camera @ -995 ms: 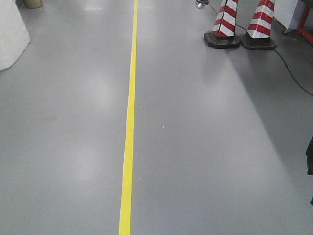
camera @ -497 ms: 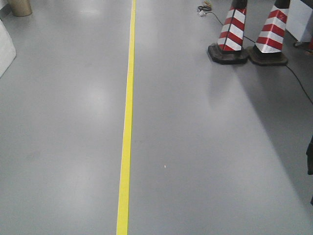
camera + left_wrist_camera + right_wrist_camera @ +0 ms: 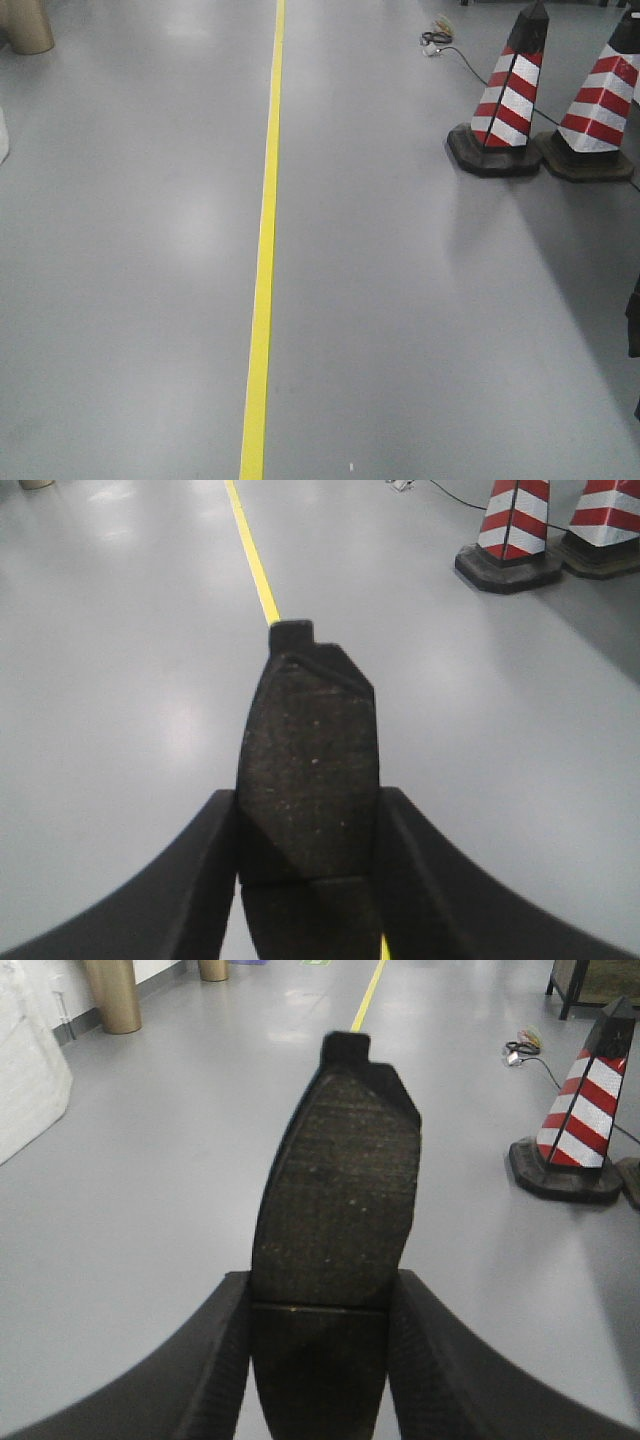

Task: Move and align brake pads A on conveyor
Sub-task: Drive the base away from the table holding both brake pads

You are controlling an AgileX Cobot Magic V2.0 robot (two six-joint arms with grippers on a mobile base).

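In the left wrist view a dark-grey brake pad (image 3: 310, 750) with a thin centre groove stands out forward from my left gripper (image 3: 308, 825), which is shut on its two long edges. The right wrist view shows the same hold: a second brake pad (image 3: 340, 1180) is clamped between the black fingers (image 3: 225, 1360) of my right gripper (image 3: 320, 1305). Both pads hang above the grey floor. The conveyor is out of view in every frame. No gripper appears in the front view.
A yellow floor line (image 3: 264, 250) runs straight ahead over the grey floor (image 3: 130, 250). Two red-and-white striped cones (image 3: 508, 100) on black bases stand at the right, with a cable (image 3: 445, 45) behind them. A tan cylinder (image 3: 25, 25) stands far left.
The front view has advanced along the yellow line: the cones have shifted down and to the right and look larger, and the white object at the left has almost left the frame.
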